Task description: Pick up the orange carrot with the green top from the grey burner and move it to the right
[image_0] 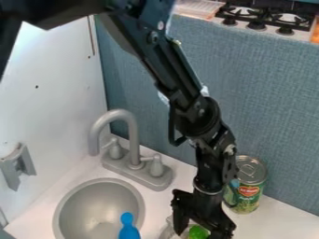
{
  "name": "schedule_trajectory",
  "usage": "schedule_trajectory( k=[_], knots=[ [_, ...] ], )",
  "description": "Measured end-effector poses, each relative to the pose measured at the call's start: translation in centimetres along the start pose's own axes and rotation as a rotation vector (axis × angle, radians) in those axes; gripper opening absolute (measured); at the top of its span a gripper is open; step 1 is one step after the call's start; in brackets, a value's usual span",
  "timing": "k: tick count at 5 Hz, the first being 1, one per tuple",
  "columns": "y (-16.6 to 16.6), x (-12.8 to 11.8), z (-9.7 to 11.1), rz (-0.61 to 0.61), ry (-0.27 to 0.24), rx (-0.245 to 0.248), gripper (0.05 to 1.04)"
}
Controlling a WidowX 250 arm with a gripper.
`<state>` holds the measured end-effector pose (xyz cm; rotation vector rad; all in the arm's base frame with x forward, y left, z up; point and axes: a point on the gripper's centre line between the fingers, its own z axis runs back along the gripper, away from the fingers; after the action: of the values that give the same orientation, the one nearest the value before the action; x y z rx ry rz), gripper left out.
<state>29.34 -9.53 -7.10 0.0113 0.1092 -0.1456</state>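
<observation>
The black gripper point(200, 229) hangs down at the bottom edge, on the counter right of the sink, with its fingers spread. A bright green thing point(198, 232) shows between the fingers, cut off by the bottom edge; contact with them cannot be made out. Beside the left finger lies a greyish, partly see-through thing point(167, 232), partly hidden. A blue rounded handle-like object point(128, 228) stands at the sink's lower right. Behind the gripper, to its right, a tin can point(249, 186) stands upright against the blue-grey wall.
The round grey sink point(66, 203) is at the lower left, with a grey faucet point(128, 119) and two knobs behind it. A white wall point(46, 88) bounds the left, holding a grey bracket point(18, 165). A stove point(255, 24) sits beyond the blue-grey wall point(274, 93).
</observation>
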Motion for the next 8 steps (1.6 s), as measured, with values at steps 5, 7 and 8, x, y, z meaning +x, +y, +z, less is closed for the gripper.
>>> schedule_trajectory(
  k=[5,7,8],
  knots=[
    [-2.1,-0.9,5.4,-0.03,-0.099,0.065,0.632],
    [-6.7,-2.9,4.0,-0.197,-0.043,0.005,0.632],
    [-8.5,-4.0,1.3,-0.261,0.023,-0.042,0.632]
  ],
)
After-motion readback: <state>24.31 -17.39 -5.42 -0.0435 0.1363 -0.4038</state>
